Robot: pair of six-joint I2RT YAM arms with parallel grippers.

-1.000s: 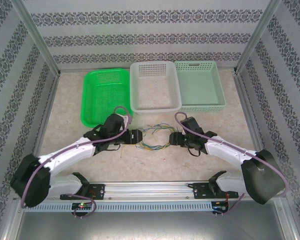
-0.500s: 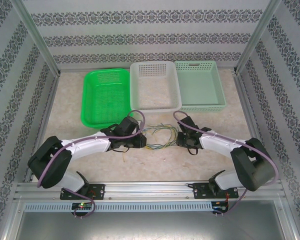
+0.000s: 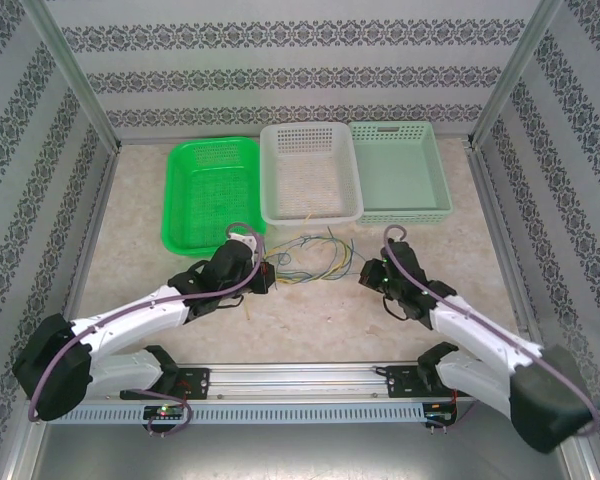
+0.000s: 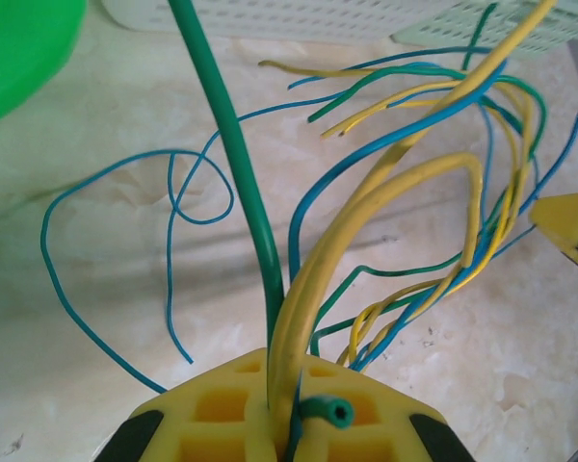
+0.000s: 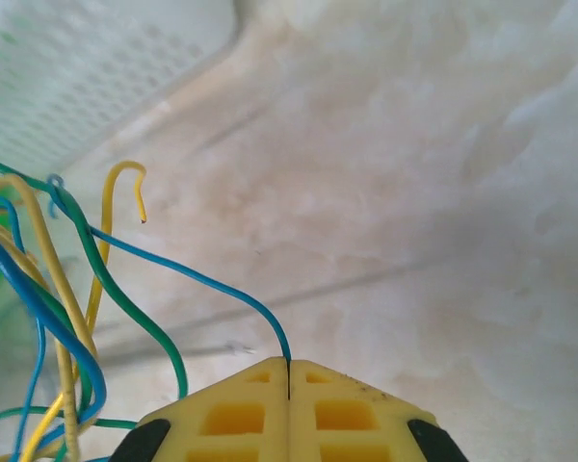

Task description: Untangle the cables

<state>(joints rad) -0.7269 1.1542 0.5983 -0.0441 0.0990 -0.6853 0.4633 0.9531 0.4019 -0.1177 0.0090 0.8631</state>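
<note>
the cables (image 3: 310, 255) lie in a loose tangle of yellow, green and blue strands on the bench (image 3: 310, 320). they sit about midway between its left and right edges, just on the near side of the white basket (image 3: 310, 180). we see several strands arching up off the marbled top, and one yellow end reaches toward that basket's near wall.

the left claw (image 3: 269, 272) sits at the tangle's left end. in the left wrist view its yellow pads (image 4: 222, 404) are closed on a bundle of yellow strands, with a green cable (image 4: 235, 164) rising beside them and a cut green tip poking out at the seam.

the right claw (image 3: 365, 275) sits at the tangle's right end. in the right wrist view its jaws meet in a thin seam, pinching a single blue cable (image 5: 283, 345) that curves away toward the knot on the left.

toward the far edge three baskets stand in a row. the green basket (image 3: 215, 190) is on the left, the white one is in the middle, and the pale mint basket (image 3: 398, 175) is on the right.
</note>
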